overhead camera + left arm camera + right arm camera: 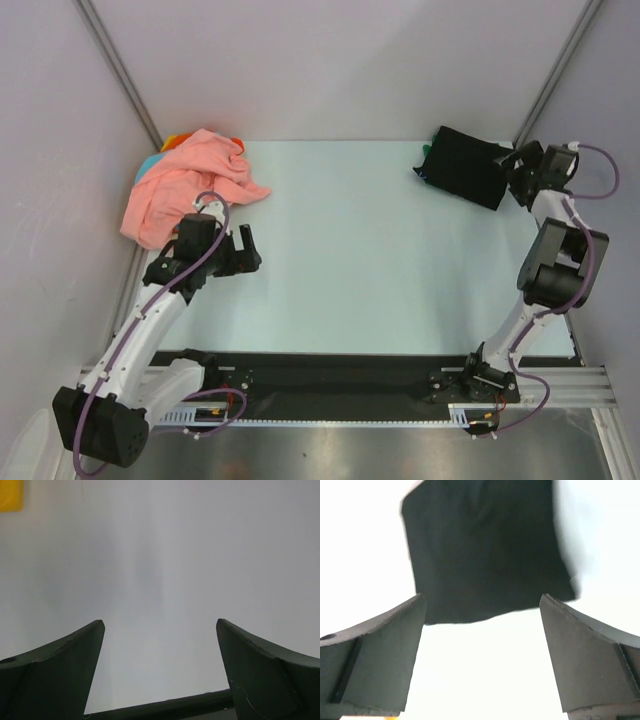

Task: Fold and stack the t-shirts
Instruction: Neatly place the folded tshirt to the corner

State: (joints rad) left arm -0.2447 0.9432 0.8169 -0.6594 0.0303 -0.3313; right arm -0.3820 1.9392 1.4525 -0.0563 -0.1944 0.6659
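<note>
Both spread empty: black shirt (480, 550) lies folded just ahead of the right pincer (481, 600), seemingly starting the stack, pink shirt heap (185, 185) just beside the left pincer (160, 622), likely next.

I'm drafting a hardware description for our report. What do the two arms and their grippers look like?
The left arm and right arm have white links with black joint housings and a purple cable looping along each. The left gripper and right gripper each carry two dark, matte, wedge-shaped fingers.
</note>
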